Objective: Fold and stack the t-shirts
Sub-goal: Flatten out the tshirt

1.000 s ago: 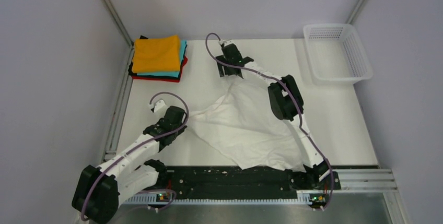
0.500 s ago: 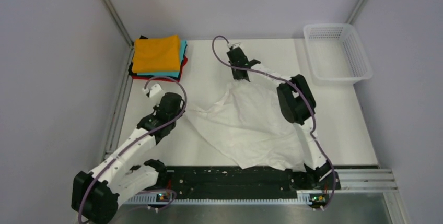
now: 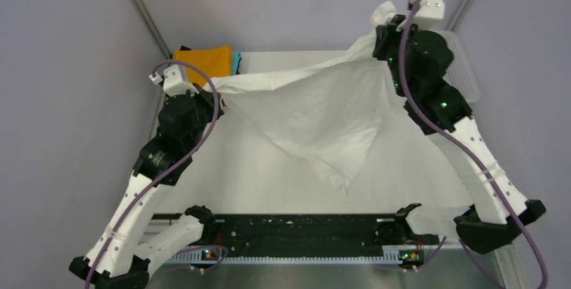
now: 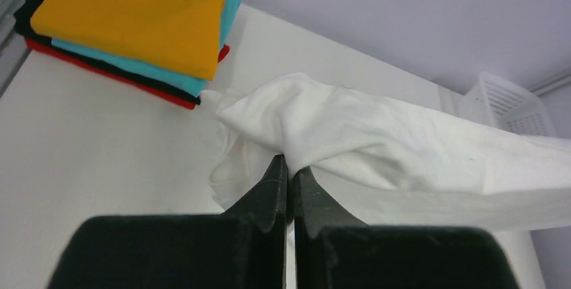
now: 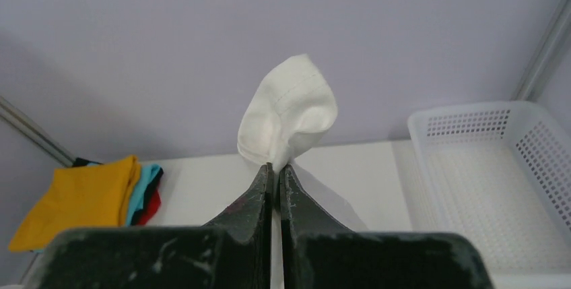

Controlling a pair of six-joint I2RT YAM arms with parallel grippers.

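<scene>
We are at the spreading step. The white t-shirt (image 3: 316,110) hangs in the air between our two hands, taut along its upper edge and sagging to a loose point over the middle of the tabletop (image 3: 222,174). We cannot tell whether that low tip touches the surface.

Our left hand (image 4: 288,162) is clenched on a bunched corner of the cloth, just in front of the folded stack (image 4: 135,19) in the far left corner, which has orange on top and teal, red and black beneath. Our right hand (image 5: 276,166) is clenched on another corner, held high near the back wall, with a small tuft of fabric poking out past its fingertips. The white mesh basket (image 5: 471,110) sits below it to the right.

This shirt is not yet folded, so we judge that it is the one left to do. The next move calls for drawing both hands farther apart up high with the top edge kept stretched. The hanging tip should land first, so that the body lays out flat on the bare tabletop, clear of the stack.
</scene>
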